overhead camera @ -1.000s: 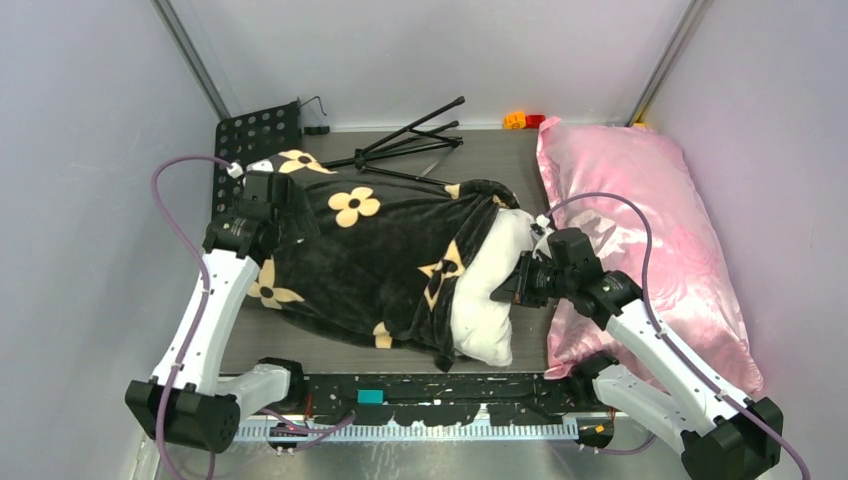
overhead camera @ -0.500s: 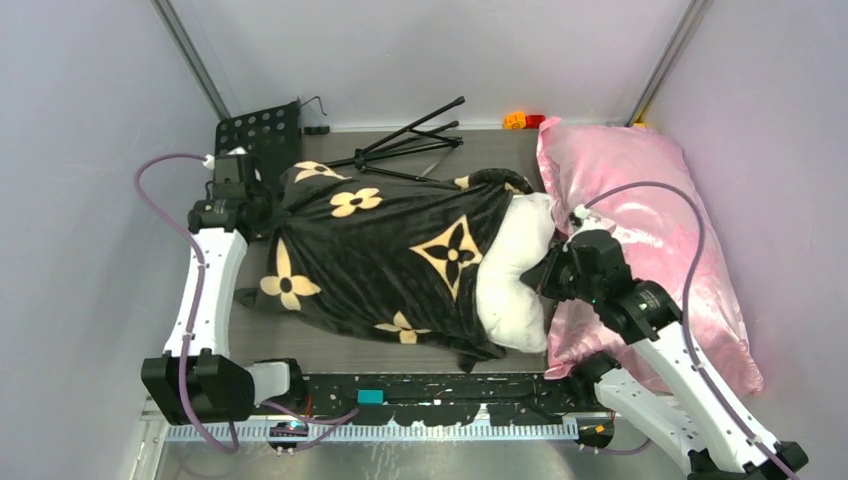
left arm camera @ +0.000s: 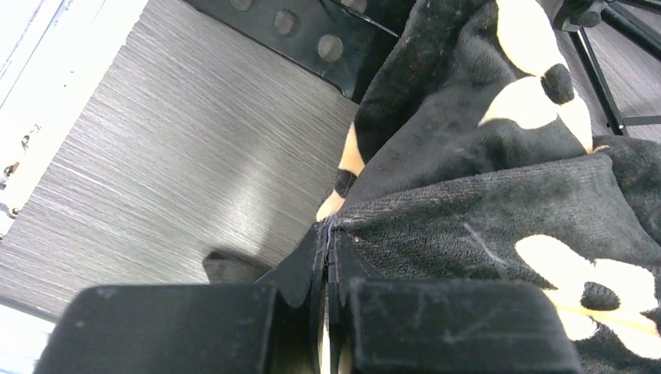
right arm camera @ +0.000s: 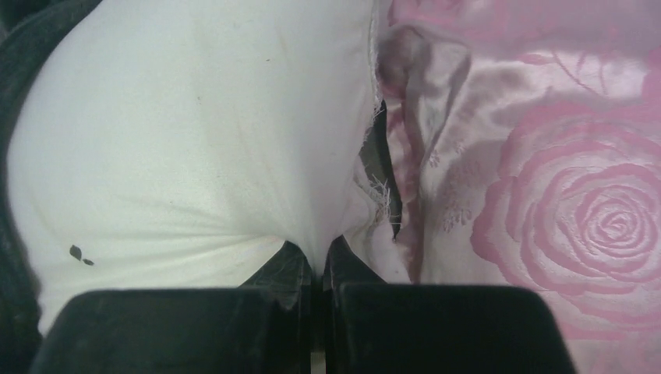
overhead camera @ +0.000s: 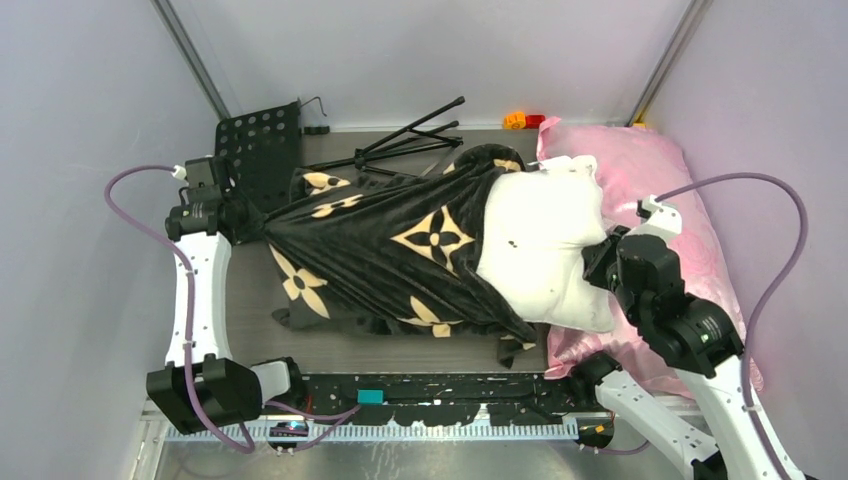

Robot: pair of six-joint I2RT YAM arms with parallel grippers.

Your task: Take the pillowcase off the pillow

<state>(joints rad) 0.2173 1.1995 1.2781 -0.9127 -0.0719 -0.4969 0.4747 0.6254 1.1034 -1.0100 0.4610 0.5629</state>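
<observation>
**Cover and Stuffing Drawn Opposite Ways**

Clamps the left pincer (left arm camera: 327, 265) tight on a seam of the pillowcase (overhead camera: 400, 250) toward the left edge of the counter (overhead camera: 245, 300), anchoring the cover. Pinches an edge of the pillow (overhead camera: 545, 250) in the right pincer (right arm camera: 316, 261), likewise closed, above the pink satin pillow (overhead camera: 690, 190) along the right edge (opposing pulls, judging by the taut fabric). Shows roughly half the pillow bared mid-counter, the rest sheathed.

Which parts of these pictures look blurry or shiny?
Left wrist view: the left end effector is blurred, the pillowcase sharp, the table streaked with glare. Right wrist view: the right end effector blurred, the pink pillow shiny. Top view: evenly lit, sharp.
</observation>
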